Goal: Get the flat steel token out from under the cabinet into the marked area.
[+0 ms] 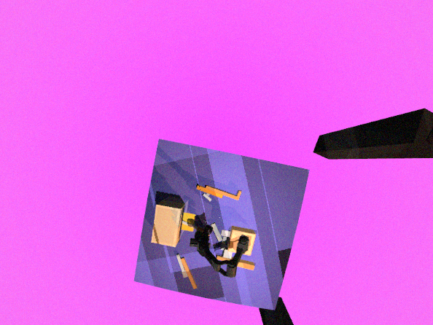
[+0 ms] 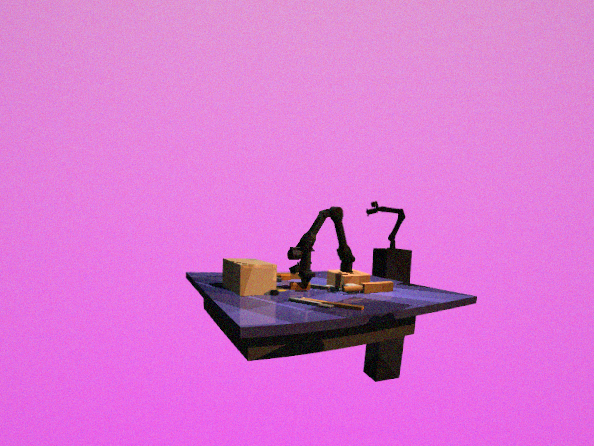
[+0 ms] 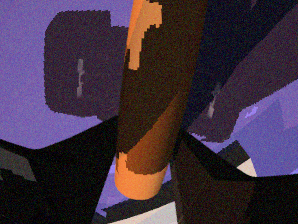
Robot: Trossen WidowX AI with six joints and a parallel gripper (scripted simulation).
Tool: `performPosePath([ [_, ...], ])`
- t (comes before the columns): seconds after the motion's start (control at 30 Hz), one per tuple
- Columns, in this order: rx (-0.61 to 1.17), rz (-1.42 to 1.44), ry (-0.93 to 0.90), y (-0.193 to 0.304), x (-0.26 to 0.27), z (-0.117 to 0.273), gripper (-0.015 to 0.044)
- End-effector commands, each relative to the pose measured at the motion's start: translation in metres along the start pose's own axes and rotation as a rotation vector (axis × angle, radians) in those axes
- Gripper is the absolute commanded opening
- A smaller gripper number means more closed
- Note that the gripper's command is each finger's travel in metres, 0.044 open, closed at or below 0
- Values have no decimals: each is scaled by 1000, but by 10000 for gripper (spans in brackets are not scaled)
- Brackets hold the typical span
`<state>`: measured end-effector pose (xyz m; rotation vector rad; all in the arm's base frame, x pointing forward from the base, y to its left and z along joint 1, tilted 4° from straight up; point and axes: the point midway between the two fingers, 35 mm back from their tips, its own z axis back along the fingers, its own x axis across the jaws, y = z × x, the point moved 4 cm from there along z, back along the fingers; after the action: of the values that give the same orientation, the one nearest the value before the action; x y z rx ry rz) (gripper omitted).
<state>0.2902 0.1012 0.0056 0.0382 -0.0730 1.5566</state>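
At L of the top view, the cabinet (image 1: 167, 226) (image 2: 257, 280) is seen standing on the blue table (image 1: 284, 204) (image 2: 440, 298). Just to its R, the yellow marked area (image 1: 188, 217) is partly covered by the arm. The steel token can't be made out in any view, so its pos. rel. to the gripper can't be told.

Lower down, an orange stick (image 1: 189, 273) (image 2: 345, 305) is laid at a slant beside a pale strip (image 1: 181, 264), well apart from the gripper. Near the R edge of the yellow area, approx. mid-table, the gripper (image 1: 200, 221) (image 2: 305, 285) (image 3: 145, 127) is pointed down, its fingers closed on an orange rounded handle (image 3: 142, 182), which is shown running from top ctr. to bottom ctr. of the wrist view.

Above, an orange hooked piece (image 1: 230, 194) is placed near a small pale piece (image 1: 207, 197). Further R, the arm's base is set on a tan box (image 1: 251, 248) (image 2: 360, 277), w/ an orange bar (image 1: 248, 264) (image 2: 378, 286) just below it in the top view.
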Motion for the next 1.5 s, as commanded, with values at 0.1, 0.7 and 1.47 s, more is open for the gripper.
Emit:
performPosePath([
  [0.1,5,-3,2,11,0,-1,0],
  [0.7,6,-3,1,32,1,-1,0],
  [1.47,9,-3,1,61,2,-1,0],
])
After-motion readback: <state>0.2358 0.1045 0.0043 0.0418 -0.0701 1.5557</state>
